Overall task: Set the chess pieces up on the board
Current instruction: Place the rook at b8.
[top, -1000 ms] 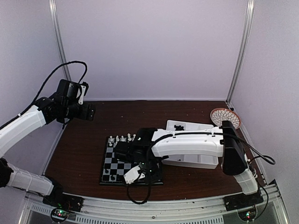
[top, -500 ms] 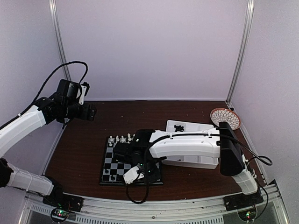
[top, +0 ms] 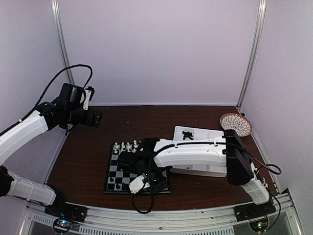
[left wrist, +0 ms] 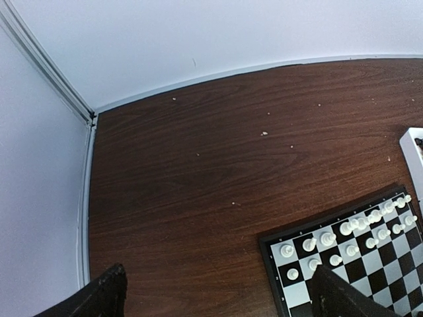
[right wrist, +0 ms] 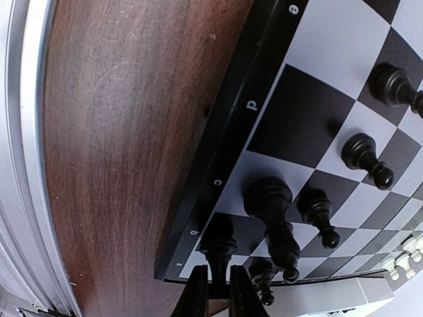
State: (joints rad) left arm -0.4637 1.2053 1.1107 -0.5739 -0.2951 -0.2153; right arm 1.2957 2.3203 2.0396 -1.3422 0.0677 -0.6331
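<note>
Top: left gripper (top: pixel 94 117) hangs raised over the far-left of the brown wood-grain table (top: pixel 83 161), well apart from the flat black-and-grey checked board (top: pixel 117 174). The white right arm (top: pixel 195 154) lies across the board. Left wrist: fingers (left wrist: pixel 99 300) spread wide with nothing between them, and white plastic chessmen (left wrist: pixel 350 231) stand along the board's far rows. Right wrist: right gripper (right wrist: pixel 218 290) is clenched on a glossy black turned chessman (right wrist: pixel 218 247) standing in the board's near-edge row, with other black pieces (right wrist: pixel 363 155) just beside it.

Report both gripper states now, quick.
Left gripper: open, empty.
Right gripper: closed on a black chess piece at the board edge.
</note>
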